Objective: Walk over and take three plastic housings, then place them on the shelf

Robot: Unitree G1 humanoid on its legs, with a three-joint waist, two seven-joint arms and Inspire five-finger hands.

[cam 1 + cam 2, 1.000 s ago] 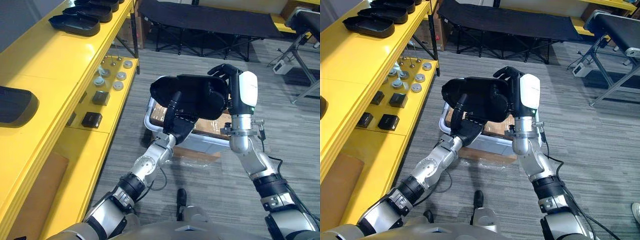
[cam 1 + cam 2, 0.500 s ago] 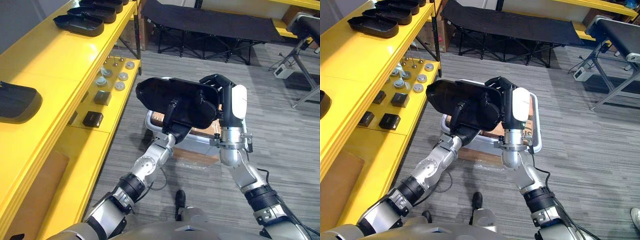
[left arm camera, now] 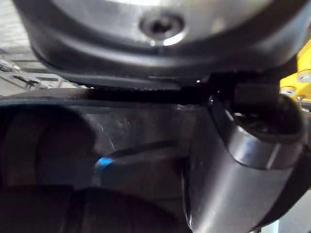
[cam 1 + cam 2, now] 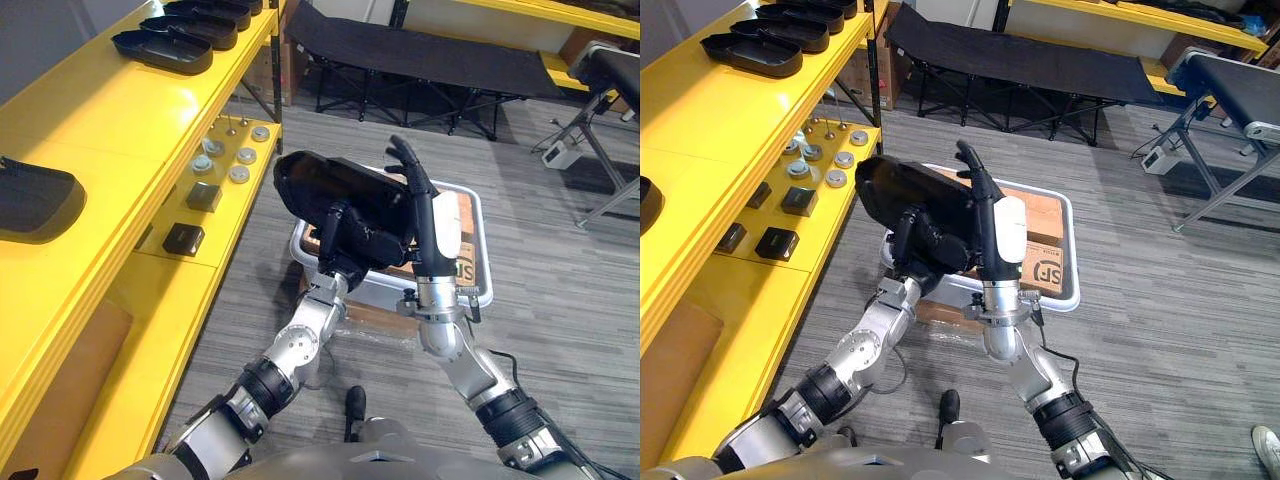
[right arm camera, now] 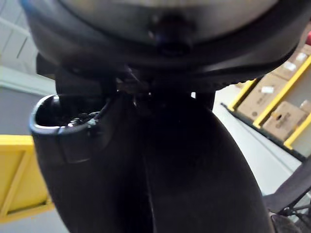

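A black plastic housing (image 4: 318, 180) is held up in the air over the floor, tilted, between my two hands. My left hand (image 4: 355, 235) grips its lower edge from below, fingers curled round the rim. My right hand (image 4: 428, 222) stands upright against the housing's right side, its fingers (image 4: 405, 160) straight and pointing up, not wrapped round it. The yellow shelf (image 4: 130, 110) runs along the left. Several more black housings (image 4: 165, 50) lie at its far end, and another one (image 4: 35, 195) lies nearer on the same top board.
A lower yellow board carries round metal parts (image 4: 225, 160) and small black blocks (image 4: 183, 238). Under my hands a white bin (image 4: 1065, 255) with cardboard stands on the grey floor. A black folding cot (image 4: 420, 50) and a bench (image 4: 1230, 80) stand beyond.
My right hand's fingers have straightened off the housing. My left hand's fingers have curled round its lower edge. The housing has tilted and come a little to the left.
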